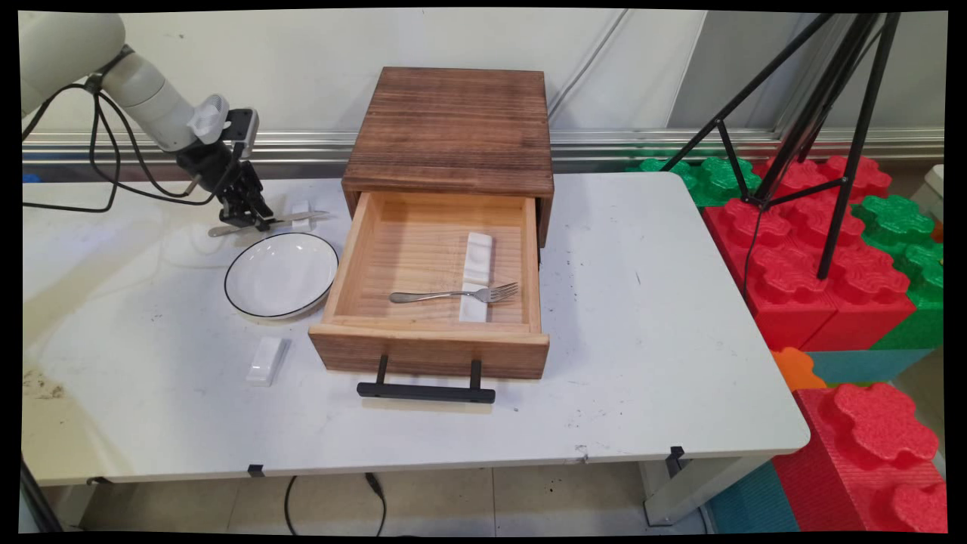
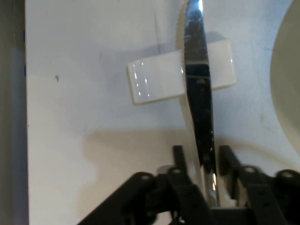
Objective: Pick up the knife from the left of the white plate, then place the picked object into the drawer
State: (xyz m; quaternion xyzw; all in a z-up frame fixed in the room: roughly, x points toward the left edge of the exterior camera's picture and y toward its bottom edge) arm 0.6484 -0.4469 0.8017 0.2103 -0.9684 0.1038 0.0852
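Observation:
My gripper [image 1: 245, 217] is low over the table's back left, just behind the white plate [image 1: 281, 274]. A metal knife [image 1: 302, 218] lies there, its blade resting across a small white cutlery rest [image 1: 301, 212]. In the hand view the knife [image 2: 199, 93] runs up from between my gripper's [image 2: 201, 152] two fingers and crosses the white rest [image 2: 154, 80]. The fingers [image 2: 178, 152] stand either side of the handle with a narrow gap on each side, so the gripper is open around it.
A wooden box [image 1: 453, 128] has its drawer [image 1: 430, 344] pulled out; inside, a fork [image 1: 453, 295] lies across a long white rest [image 1: 476, 261]. Another white rest [image 1: 266, 360] sits near the front left. A black tripod [image 1: 816, 121] and foam blocks [image 1: 831, 272] stand to the right.

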